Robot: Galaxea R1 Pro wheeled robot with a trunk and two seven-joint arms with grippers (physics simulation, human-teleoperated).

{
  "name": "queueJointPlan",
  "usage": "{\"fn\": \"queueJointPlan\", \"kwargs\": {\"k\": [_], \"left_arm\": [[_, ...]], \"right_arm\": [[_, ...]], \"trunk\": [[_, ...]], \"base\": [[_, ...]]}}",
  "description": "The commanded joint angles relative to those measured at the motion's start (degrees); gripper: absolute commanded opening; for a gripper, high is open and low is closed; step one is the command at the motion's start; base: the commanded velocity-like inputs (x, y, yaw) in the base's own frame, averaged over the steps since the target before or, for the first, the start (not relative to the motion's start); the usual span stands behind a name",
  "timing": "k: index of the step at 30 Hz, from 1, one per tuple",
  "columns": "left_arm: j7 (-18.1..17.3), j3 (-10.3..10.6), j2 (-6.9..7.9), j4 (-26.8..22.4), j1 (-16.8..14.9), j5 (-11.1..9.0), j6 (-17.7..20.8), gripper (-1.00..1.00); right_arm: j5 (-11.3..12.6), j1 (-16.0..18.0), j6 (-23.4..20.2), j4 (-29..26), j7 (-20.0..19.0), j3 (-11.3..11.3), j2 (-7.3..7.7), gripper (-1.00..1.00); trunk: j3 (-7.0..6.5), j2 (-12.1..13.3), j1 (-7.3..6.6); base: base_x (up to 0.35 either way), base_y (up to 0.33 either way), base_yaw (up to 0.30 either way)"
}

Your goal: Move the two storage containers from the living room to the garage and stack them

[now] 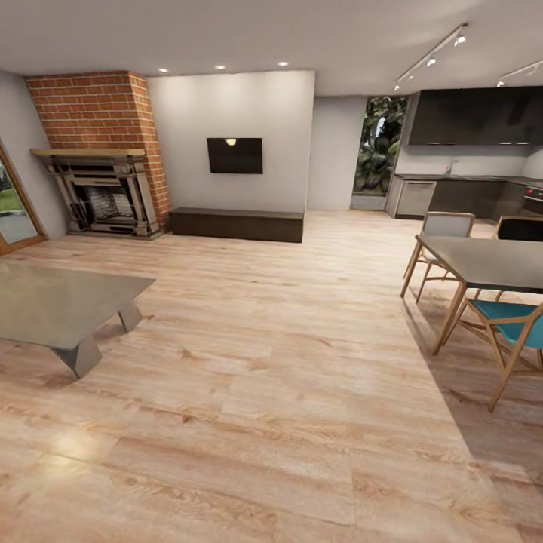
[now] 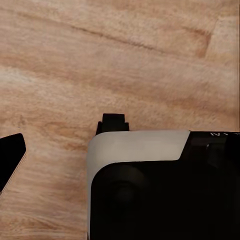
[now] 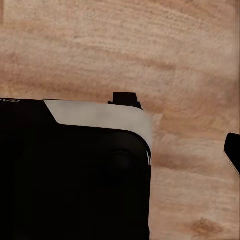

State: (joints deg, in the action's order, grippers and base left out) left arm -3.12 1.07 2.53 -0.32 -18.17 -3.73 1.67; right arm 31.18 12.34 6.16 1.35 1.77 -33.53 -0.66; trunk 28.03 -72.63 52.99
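I am in the living room, on its light wood plank floor point(image 1: 286, 392). The two storage containers and the garage are out of view. In the left wrist view my left gripper point(image 2: 62, 142) hangs over the planks, its dark fingertips point(image 2: 114, 122) spread apart with nothing between them. In the right wrist view my right gripper point(image 3: 179, 125) is likewise open over bare wood, one fingertip point(image 3: 125, 98) peeking from behind a black and white part of my own body point(image 3: 75, 170).
A grey low table point(image 1: 53, 302) stands at the left. A dining table point(image 1: 490, 260) with a blue chair point(image 1: 513, 324) is at the right. Far ahead are a brick fireplace point(image 1: 105, 192), a dark bench point(image 1: 235, 224) under a wall screen point(image 1: 234, 155), and a kitchen point(image 1: 467, 188).
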Motion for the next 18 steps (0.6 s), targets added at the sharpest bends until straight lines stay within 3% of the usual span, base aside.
{"fn": "queueJointPlan", "kwargs": {"k": [1, 18], "left_arm": [[-0.22, 0.14, 0.02, -0.03, -0.02, -0.40, 0.18, 1.00], [-0.22, 0.07, 0.02, -0.05, -0.03, -0.40, 0.18, 1.00]], "right_arm": [[0.46, 0.05, 0.26, 0.14, 0.08, -0.48, -0.05, 1.00], [0.46, 0.05, 0.26, 0.14, 0.08, -0.48, -0.05, 1.00]], "trunk": [[0.05, -0.02, 0.03], [0.05, -0.02, 0.03]], "base": [[0.321, 0.000, 0.000], [0.321, 0.000, 0.000]]}}
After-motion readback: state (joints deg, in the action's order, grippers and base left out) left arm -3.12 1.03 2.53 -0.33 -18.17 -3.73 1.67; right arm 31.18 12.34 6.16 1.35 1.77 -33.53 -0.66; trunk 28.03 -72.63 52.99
